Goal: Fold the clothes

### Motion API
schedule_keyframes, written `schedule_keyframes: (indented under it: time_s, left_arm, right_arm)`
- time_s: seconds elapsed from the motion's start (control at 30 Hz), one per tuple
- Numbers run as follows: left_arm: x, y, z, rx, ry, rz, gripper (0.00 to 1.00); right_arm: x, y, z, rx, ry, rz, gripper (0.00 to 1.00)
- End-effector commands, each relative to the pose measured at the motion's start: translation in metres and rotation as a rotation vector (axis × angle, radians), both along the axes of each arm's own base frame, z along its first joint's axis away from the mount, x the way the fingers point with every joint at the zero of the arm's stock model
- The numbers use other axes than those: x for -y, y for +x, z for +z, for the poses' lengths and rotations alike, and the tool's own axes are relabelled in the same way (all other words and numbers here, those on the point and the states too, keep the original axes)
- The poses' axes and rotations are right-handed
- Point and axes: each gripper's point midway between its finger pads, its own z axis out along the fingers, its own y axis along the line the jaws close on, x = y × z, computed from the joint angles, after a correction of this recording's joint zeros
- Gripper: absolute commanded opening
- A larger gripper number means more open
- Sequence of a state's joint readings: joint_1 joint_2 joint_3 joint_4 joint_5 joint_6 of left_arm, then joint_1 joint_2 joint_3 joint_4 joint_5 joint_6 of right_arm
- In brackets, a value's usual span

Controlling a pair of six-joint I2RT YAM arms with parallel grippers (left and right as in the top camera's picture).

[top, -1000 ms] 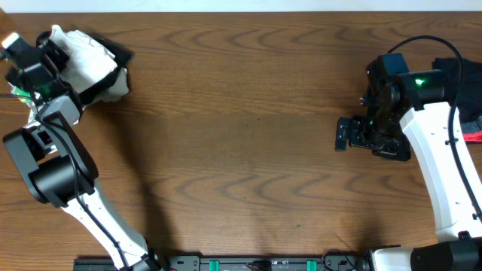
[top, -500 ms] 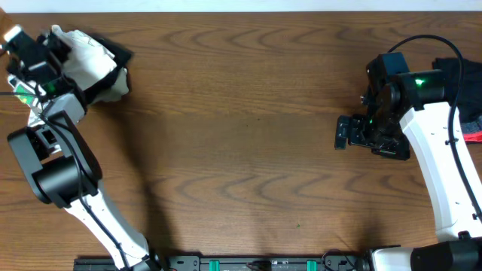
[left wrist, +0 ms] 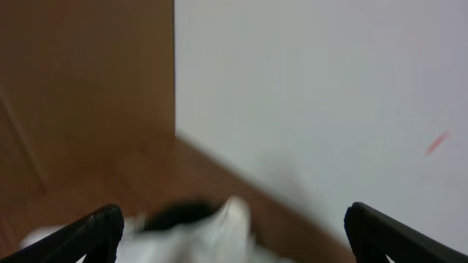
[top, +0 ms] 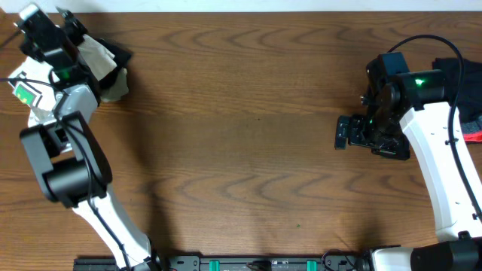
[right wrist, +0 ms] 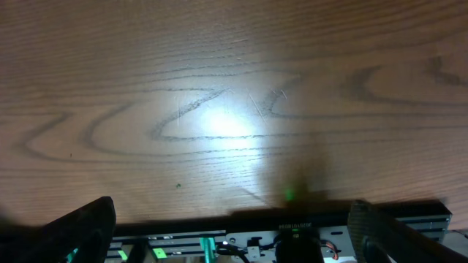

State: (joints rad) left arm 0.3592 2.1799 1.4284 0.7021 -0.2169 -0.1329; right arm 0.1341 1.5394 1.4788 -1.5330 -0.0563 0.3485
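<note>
At eleven o'clock on the surface (top: 241,150), the white T-shirt (top: 98,60) lies bunched by the far edge. The left claw (left wrist: 234,223) hangs over it, spread wide and gripping nothing, rising away from the cloth. At three o'clock the right claw (top: 341,134), equally wide and empty, waits over bare wood.

T-shirt (top: 110,80) mostly behind left arm (top: 74,99) (wrist view blurred).

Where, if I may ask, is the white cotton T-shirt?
Overhead view: the white cotton T-shirt lies bunched in the table's upper-left corner, beside the left end effector.
</note>
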Motion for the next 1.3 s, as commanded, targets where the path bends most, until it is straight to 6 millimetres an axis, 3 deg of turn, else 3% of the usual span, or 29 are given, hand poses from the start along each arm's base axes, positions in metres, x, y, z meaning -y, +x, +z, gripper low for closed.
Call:
schedule_keyframes:
  time_s: [0.0, 0.1, 0.2, 0.3, 0.4, 0.53, 0.63, 0.73, 0.9, 1.1, 1.27]
  left_arm:
    - [-0.011, -0.002, -0.064, -0.11, -0.033, 0.019, 0.98]
    - [-0.011, -0.005, -0.098, -0.173, -0.057, 0.02, 0.98]
    - [-0.009, -0.002, -0.089, -0.153, -0.049, 0.015, 0.98]
    - [-0.003, 0.003, -0.043, -0.063, -0.015, 0.005, 0.98]
    - [0.008, 0.002, 0.027, 0.046, 0.025, -0.012, 0.98]
    - [0.027, -0.012, 0.103, 0.135, 0.056, -0.032, 0.98]
    - [0.043, -0.029, 0.146, 0.142, 0.052, -0.051, 0.98]
    - [0.064, -0.054, 0.18, 0.113, 0.035, -0.073, 0.98]
    - [0.103, -0.116, 0.21, -0.026, -0.011, -0.115, 0.98]
    - [0.184, -0.197, 0.25, -0.06, -0.072, -0.421, 0.98]
    - [0.243, -0.262, 0.292, 0.041, -0.06, -0.677, 0.98]
  right_arm:
    - [-0.002, -0.002, 0.002, 0.006, 0.005, 0.002, 0.99]
    - [-0.002, 0.0, 0.002, 0.011, 0.006, 0.002, 0.99]
    - [-0.002, 0.002, 0.002, 0.019, 0.007, 0.002, 0.99]
    - [-0.002, 0.002, 0.002, 0.021, 0.007, 0.002, 0.99]
    - [-0.002, 0.002, 0.002, 0.021, 0.007, 0.002, 0.99]
    - [-0.002, 0.002, 0.002, 0.02, 0.007, 0.002, 0.99]
    - [-0.003, 0.005, 0.002, 0.031, 0.009, 0.002, 0.99]
    - [-0.003, 0.006, 0.002, 0.036, 0.009, 0.002, 0.99]
    - [-0.003, 0.006, 0.002, 0.036, 0.009, 0.003, 0.99]
    - [-0.009, 0.003, 0.006, 0.041, 0.048, 0.019, 0.94]
    - [-0.016, -0.003, 0.028, 0.141, 0.093, 0.086, 0.89]
